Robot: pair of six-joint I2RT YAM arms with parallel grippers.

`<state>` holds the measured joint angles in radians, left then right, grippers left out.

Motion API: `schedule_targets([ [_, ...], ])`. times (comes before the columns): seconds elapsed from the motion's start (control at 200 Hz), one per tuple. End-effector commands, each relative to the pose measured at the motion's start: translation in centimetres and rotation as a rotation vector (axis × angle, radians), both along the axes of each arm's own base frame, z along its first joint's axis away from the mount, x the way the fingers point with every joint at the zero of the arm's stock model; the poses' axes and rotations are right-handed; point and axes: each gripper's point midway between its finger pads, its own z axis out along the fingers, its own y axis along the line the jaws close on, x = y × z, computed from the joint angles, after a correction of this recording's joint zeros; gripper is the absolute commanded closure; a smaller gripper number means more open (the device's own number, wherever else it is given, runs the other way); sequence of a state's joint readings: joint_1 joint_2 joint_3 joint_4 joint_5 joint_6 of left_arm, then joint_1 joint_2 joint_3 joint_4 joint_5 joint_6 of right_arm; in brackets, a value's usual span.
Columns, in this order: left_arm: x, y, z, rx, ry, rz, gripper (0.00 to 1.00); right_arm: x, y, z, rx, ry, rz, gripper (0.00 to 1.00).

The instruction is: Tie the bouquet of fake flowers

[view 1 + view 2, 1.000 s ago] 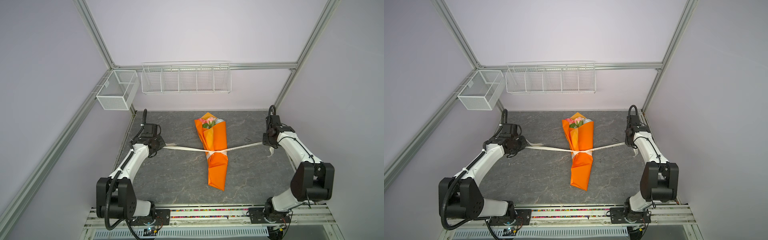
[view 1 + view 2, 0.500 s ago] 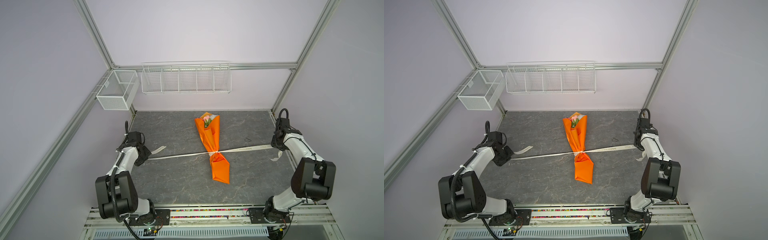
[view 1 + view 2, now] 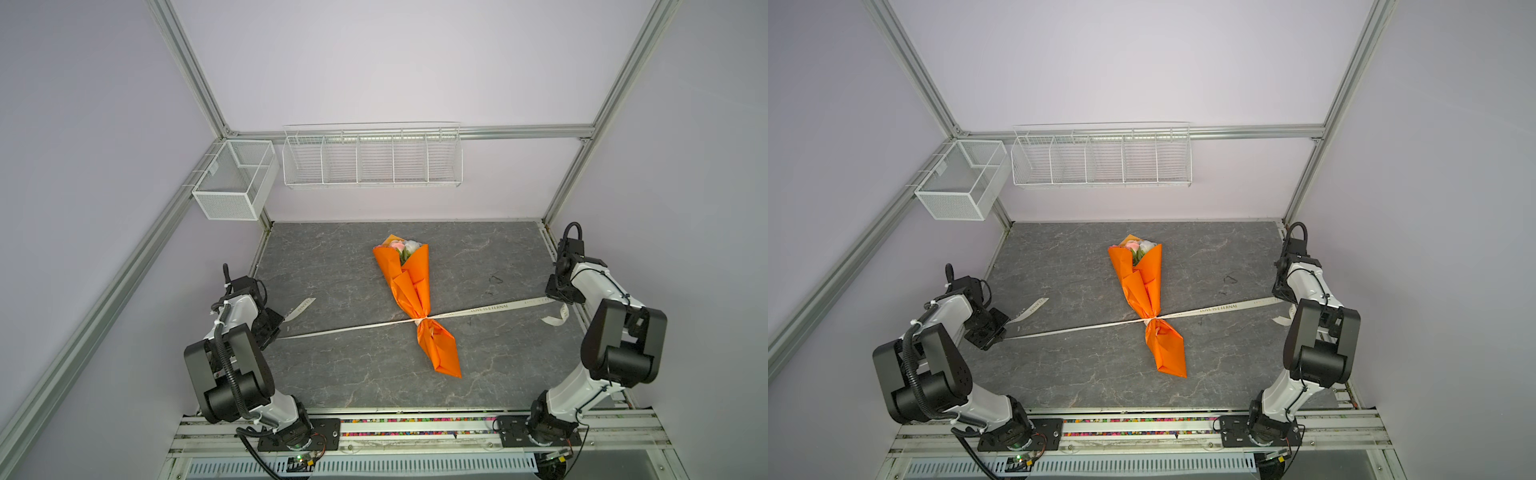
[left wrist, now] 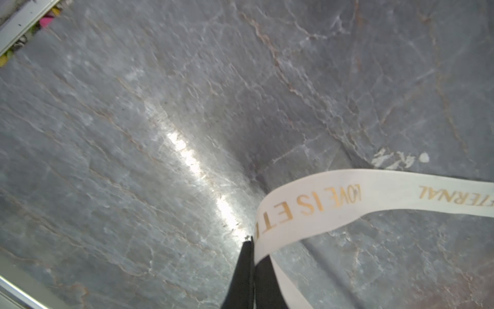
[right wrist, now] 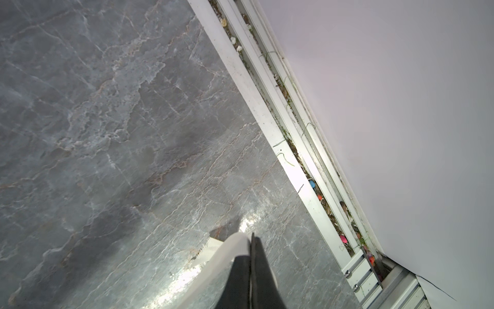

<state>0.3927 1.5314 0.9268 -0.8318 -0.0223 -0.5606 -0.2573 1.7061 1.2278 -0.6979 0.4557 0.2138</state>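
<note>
Currently: both grippers clamped on the ribbon, bouquet mid-table

- bouquet (image 3: 409, 286) (image 3: 1144, 286) lies flat in the middle of the table (image 3: 332, 374) (image 3: 1059, 374). The open end faces the table's far edge and the pointed end its near edge, skewed a bit toward the right side.
- fake flowers (image 3: 405, 247) (image 3: 1140, 246) show pink and white at the open end of the orange paper, with some green below them.
- ribbon (image 3: 490, 308) (image 3: 1219, 308) runs as one straight, taut-looking line across the table, from left edge to right edge. It cinches the paper tight at the knot (image 3: 422, 321) (image 3: 1152, 321), on the near half of the cone. Gold print reads "LOVE IS ETERNAL".
- left gripper (image 3: 277, 332) (image 3: 1000, 332) (image 4: 251, 240) sits low at the table's left edge. Its fingers are pressed together with the ribbon (image 4: 347, 192) pinched between them. A loose tail (image 3: 301, 309) lies on the table just beside it.
- right gripper (image 3: 555, 296) (image 3: 1280, 297) (image 5: 252, 236) sits low at the table's right edge, close to the side rail. Its fingers are closed, and the ribbon (image 5: 230, 248) comes out at the tips. A short curled tail (image 3: 555, 320) lies on the table on the near side of it.
- Neither gripper touches the paper.
</note>
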Motion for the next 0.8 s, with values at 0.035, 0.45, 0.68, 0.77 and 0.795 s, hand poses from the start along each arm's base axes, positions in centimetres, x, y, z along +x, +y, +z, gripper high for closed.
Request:
schedule_targets([
  [0.035, 1.0, 3.6, 1.7, 0.149, -0.066, 0.04, 1.0, 2.1, -3.3, 2.8, -0.099, -0.122, -0.064, 0.93],
  [0.45, 2.9, -0.8, 8.1, 0.125, -0.204, -0.085, 0.15, 3.6, 7.6, 3.8, 0.27, -0.176, 0.194, 0.39],
  [0.68, 4.4, -9.2, 10.4, -0.103, -0.432, -0.343, 0.18, 1.7, 20.0, 5.1, 0.721, -0.278, 0.471, 0.25],
  [0.77, 4.5, -14.6, 11.0, -0.187, -0.489, -0.512, 0.21, -0.7, 25.6, 5.0, 0.845, -0.247, 0.611, 0.28],
  [0.795, 4.4, -16.3, 10.9, -0.219, -0.495, -0.556, 0.22, -1.5, 27.0, 4.9, 0.867, -0.228, 0.646, 0.28],
])
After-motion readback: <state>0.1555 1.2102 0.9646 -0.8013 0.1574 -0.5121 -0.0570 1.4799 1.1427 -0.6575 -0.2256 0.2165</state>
